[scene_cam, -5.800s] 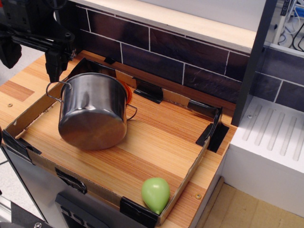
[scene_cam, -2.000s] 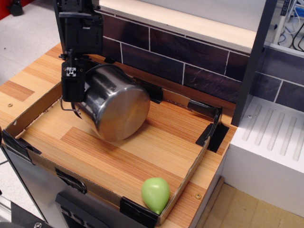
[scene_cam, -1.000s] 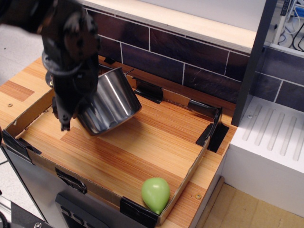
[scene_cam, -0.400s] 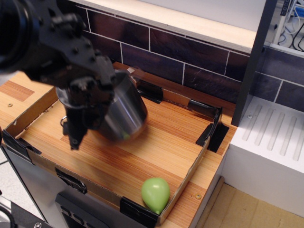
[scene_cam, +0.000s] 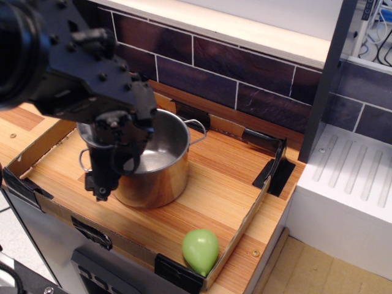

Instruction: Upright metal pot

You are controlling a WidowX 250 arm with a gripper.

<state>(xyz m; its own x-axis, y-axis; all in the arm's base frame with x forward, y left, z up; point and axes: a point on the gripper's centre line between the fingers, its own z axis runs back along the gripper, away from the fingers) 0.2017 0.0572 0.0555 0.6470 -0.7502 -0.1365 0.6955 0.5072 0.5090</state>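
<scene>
The metal pot (scene_cam: pixel 156 182) stands upright, mouth up, on the wooden board in the left half of the cardboard tray (scene_cam: pixel 240 237). One wire handle shows at its far right rim and one at its left. My black gripper (scene_cam: pixel 109 179) comes down from the upper left and straddles the pot's left wall, with one finger outside and one inside. It looks shut on that wall. The arm hides the pot's far left rim.
A green pear-shaped fruit (scene_cam: pixel 200 250) lies in the tray's front right corner. Black clips (scene_cam: pixel 274 171) hold the tray's corners. A dark tiled wall (scene_cam: pixel 245 67) runs behind. A white unit (scene_cam: pixel 352 184) stands to the right.
The pot lay on its side, then was lifted and tilted by the gripper at its left rim. It has now swung fully upright and sits on the board.
</scene>
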